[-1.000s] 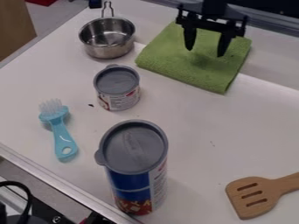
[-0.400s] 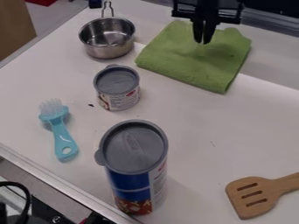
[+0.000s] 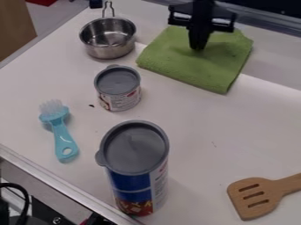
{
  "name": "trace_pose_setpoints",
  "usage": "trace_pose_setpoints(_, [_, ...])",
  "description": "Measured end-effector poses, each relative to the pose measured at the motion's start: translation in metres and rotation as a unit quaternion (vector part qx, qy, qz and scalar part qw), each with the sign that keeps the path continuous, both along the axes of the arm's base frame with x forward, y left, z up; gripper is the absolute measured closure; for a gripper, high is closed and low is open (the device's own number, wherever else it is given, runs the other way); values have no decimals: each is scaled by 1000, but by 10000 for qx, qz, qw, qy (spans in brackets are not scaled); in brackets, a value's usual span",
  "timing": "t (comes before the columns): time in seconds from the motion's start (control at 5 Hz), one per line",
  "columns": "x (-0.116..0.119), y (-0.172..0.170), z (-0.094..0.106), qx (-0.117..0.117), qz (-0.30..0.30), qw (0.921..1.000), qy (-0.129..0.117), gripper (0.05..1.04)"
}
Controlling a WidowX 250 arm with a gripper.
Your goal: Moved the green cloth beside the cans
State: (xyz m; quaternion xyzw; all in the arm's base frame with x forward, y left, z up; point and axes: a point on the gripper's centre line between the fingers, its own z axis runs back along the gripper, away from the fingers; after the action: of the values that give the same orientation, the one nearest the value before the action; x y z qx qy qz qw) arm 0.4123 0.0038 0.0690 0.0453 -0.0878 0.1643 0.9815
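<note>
Green cloth [image 3: 194,66], one: lying on worktop [image 3: 194,114], near steel pot [image 3: 108,39] and small can [image 3: 118,88]. Black gripper [image 3: 198,48], one: above cloth, jaws closed together; can't tell whether any fabric is pinched.

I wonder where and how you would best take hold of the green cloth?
I would come from straight above and pinch its upper middle, where the pincer hangs. The green cloth lies low and flat on the white surface, so coming from the side would probably just push it.
</note>
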Motion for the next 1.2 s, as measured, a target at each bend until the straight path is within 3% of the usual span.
trace_pose_setpoints(0.2, [-1, 0, 0, -9, 113, 9999, 9, 1031])
trace_pose_setpoints(0.4, [-10, -2, -8, -126, 397, 9989, 201, 1031])
trace_pose_setpoints(0.6, [-20, -11, -16, -320, 523, 9963, 595, 1031])
trace_pose_setpoints(0.8, [-22, -20, -20, -243, 486, 9976, 428, 1031])
trace_pose_setpoints(1.0, [-26, -23, -21, -339, 493, 9979, 238, 1031])
trace_pose_setpoints(1.2, [-42, -40, -21, -499, 515, 9970, 291, 1031])
